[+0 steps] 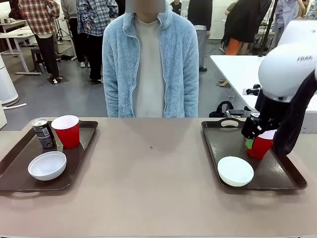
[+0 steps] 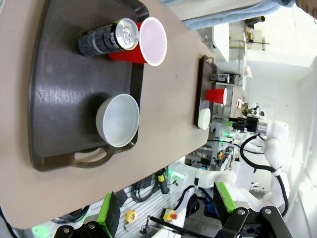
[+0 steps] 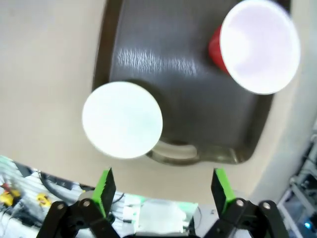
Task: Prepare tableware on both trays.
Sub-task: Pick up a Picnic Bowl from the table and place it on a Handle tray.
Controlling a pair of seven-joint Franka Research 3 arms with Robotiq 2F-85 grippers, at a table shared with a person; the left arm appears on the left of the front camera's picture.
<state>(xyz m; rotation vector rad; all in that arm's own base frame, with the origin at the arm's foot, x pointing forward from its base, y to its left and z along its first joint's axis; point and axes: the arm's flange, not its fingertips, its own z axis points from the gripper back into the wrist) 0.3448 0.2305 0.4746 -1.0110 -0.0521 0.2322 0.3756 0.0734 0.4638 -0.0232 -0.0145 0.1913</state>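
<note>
Hovering well above the right-hand dark brown rectangular plastic tray (image 1: 223, 144), the right gripper (image 1: 249, 139) is standing with its green-padded fingers spread wide and nothing between them, as the right wrist view is showing plainly. It is sitting higher than the red plastic cup with the white inside (image 1: 260, 146) on that tray, and the small round white bowl (image 1: 235, 171) is lying nearer the robot's edge. By my reading the cup is placed, so the job now is getting clear: the fingers are wanting to rise straight up before any sideways swing, because a light, tall cup is tipping at the slightest brush, and the bowl is close enough to get nudged too. The left gripper (image 2: 166, 198) is also gaping wide and carrying nothing, hanging high off the near edge of the beige table (image 1: 153, 188). Counting now: two trays, the matching left one (image 1: 20, 163) looking fully set; two red cups, the second (image 1: 67, 131) standing at the left tray's far end; two white bowls, the other (image 1: 47, 165) sitting near the front of the left tray; one slim dark drink can (image 1: 43, 134) beside the left cup. Something silvery is peeking out behind the right arm, possibly a second can, but I cannot tell. A person in a pale blue fleece jacket (image 1: 151, 64) is waiting at the far side, hands out of sight
</note>
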